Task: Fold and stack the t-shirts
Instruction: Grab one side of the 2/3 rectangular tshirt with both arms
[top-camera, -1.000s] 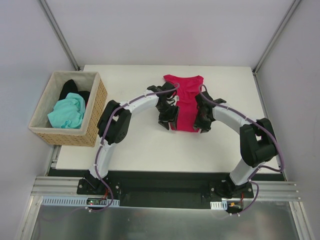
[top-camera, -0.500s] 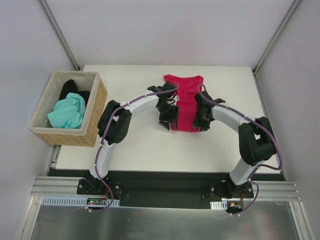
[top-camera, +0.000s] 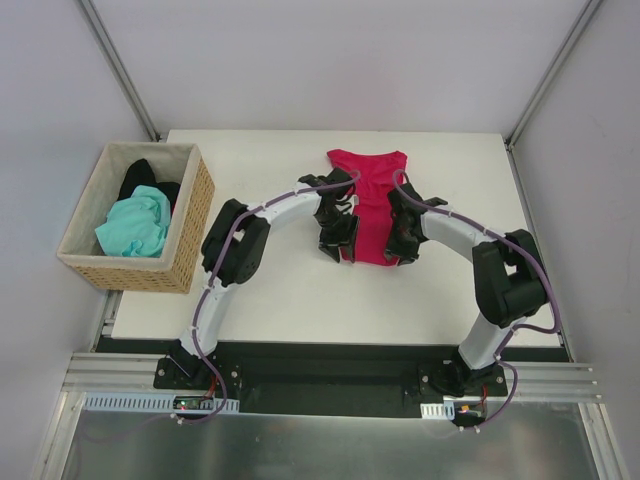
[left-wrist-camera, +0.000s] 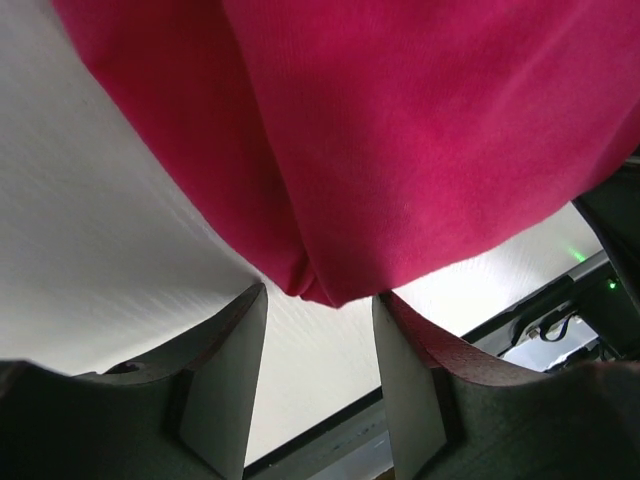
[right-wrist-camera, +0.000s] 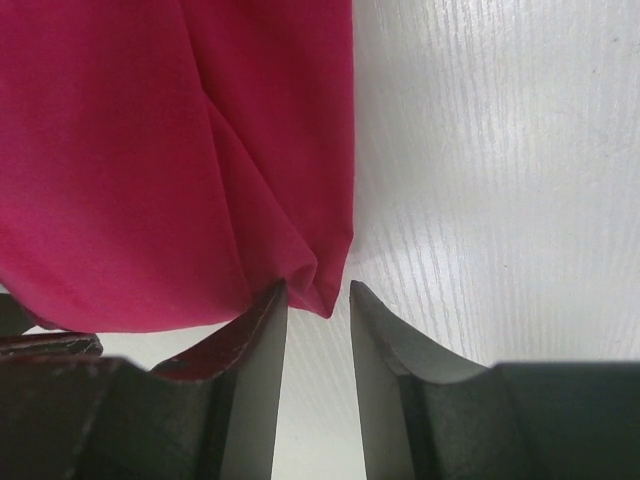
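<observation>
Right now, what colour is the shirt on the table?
The shirt is crimson; top view shows best.

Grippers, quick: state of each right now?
Left gripper: open, straddling a crimson t-shirt corner.
Right gripper: open, straddling another corner.

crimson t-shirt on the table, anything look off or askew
Nothing damaged or spilled. The crimson cloth t-shirt lies as a narrow strip. Its two near corners are puckered, one at the open tips of the left pincer, one at the right pincer.

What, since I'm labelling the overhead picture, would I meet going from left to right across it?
basket → left gripper → red shirt → right gripper
</observation>
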